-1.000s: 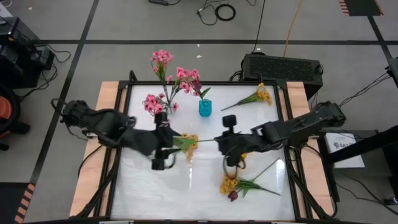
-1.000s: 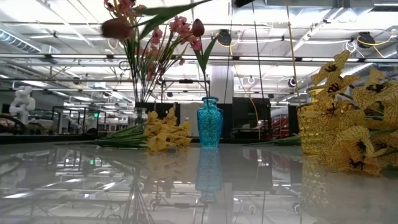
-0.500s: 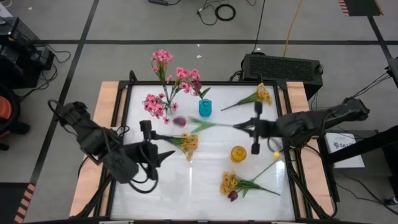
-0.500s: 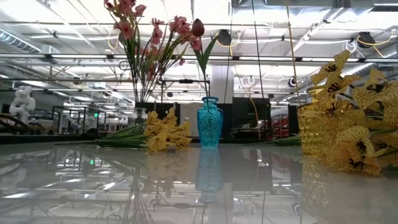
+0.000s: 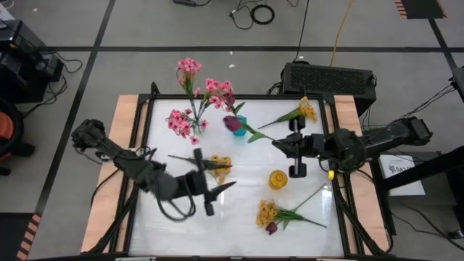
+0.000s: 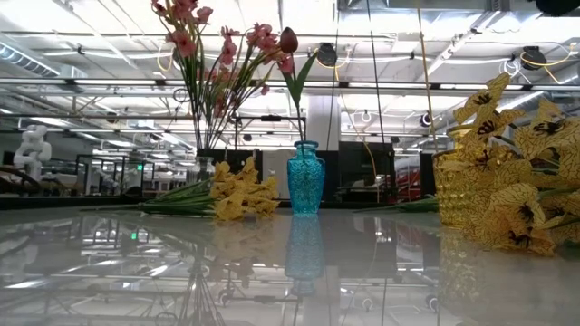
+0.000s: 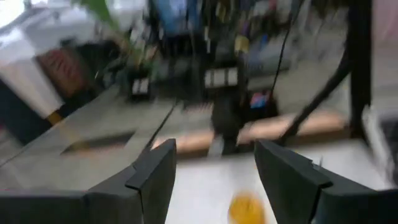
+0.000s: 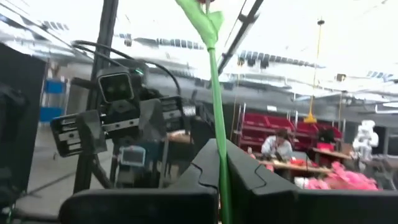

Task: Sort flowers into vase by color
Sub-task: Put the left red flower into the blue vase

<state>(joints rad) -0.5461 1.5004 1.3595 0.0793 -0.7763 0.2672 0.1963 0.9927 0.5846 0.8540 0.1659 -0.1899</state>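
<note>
Right pincer point(image 5: 278, 145) clenched on the green stem of a dark magenta flower point(image 5: 233, 124); in the right wrist view the stem point(image 8: 216, 124) runs straight up between the closed fingers point(image 8: 199, 168). Half a second ago that bloom hung over the desk left of the blue vase point(image 5: 238, 126); now it is held high in the air, overlapping the vase only as seen from above, with the leafy stem slanting back to the pincer. The stem end is not in the vase.

Left pincer point(image 5: 223, 187) released, fingers point(image 7: 155, 177) spread with nothing between them. It has swung right from the earlier frame and now hovers over the front-middle of the desk point(image 5: 232, 217), just past the yellow spray point(image 5: 217, 165) lying there.

Unmoved since before: pink flowers point(image 5: 190, 119) standing in the clear vase at back left, a yellow spray point(image 5: 303, 110) lying at back right, a yellow vase point(image 5: 278, 178) right of centre, and a yellow-and-magenta bunch point(image 5: 272, 215) lying at front right. Low view matches the earlier one: blue vase point(image 6: 305, 177) with one magenta bud point(image 6: 288, 40) already standing in it.
</note>
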